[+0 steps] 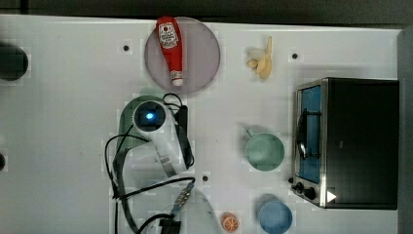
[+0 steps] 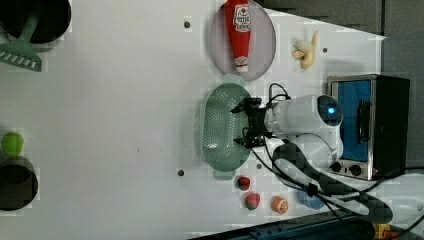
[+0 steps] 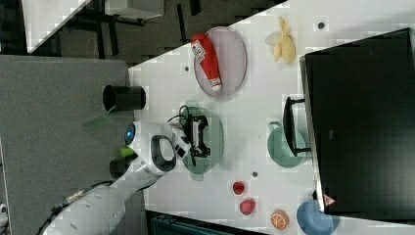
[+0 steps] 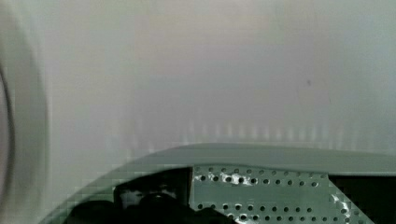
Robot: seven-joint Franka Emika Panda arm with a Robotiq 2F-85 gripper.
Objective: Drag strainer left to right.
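The strainer [image 2: 220, 125] is a pale mint-green oblong colander with a fine-holed inside, lying on the white table just below the grey plate in the left view. My gripper [image 2: 244, 125] is open and sits low at the strainer's long side, the one on the left view's right. Its two black fingers are spread along that rim. In the wrist view the strainer's rim [image 4: 280, 156] and holed wall pass between the dark fingertips [image 4: 154, 203]. The arm covers most of the strainer [image 1: 127, 124] in the top view. In the right view the gripper [image 3: 197, 135] is over the strainer [image 3: 216, 142].
A red ketchup bottle [image 1: 170, 48] lies on a grey plate [image 1: 204, 53]. Toward the top view's right are a mint mug [image 1: 264, 152], a banana [image 1: 263, 61], a toaster oven [image 1: 350, 141], a blue bowl [image 1: 274, 215] and an orange slice [image 1: 230, 222]. Cables [image 1: 117, 185] trail off the arm.
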